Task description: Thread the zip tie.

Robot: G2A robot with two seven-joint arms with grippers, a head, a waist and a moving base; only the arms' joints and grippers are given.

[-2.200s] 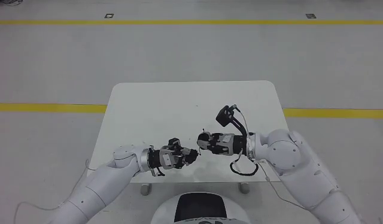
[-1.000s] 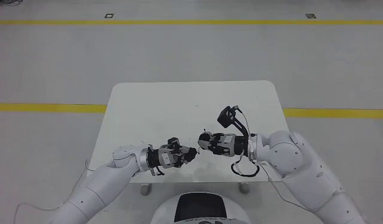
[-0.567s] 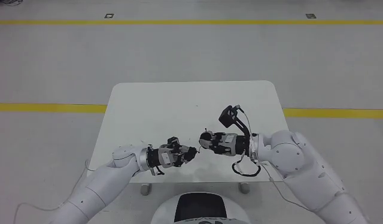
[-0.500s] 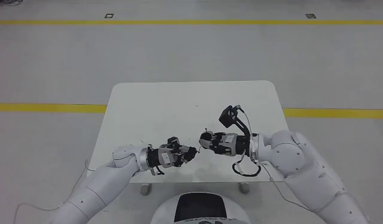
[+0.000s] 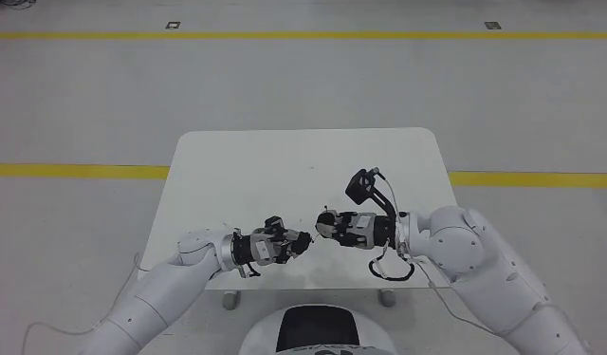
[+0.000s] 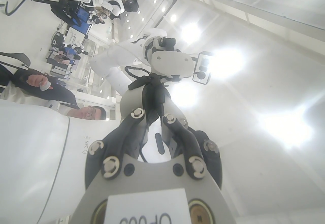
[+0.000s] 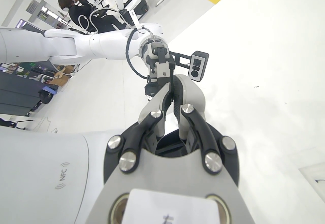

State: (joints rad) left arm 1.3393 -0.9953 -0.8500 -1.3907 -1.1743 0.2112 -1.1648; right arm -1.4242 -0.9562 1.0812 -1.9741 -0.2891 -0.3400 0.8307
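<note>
Top view puts the left gripper (image 5: pixel 304 242) and right gripper (image 5: pixel 321 227) tip to tip over the near edge of the tabletop (image 5: pixel 285 165), both pinching the zip tie (image 7: pixel 173 81), its tail seemingly not yet threaded.

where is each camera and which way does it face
Top view: above the arms, facing down at the table; both arms show, left gripper near right gripper.
Left wrist view: behind the left gripper, facing the ceiling.
Right wrist view: behind the right gripper, facing across the table.
Shared: both wrist views show both grippers.
</note>
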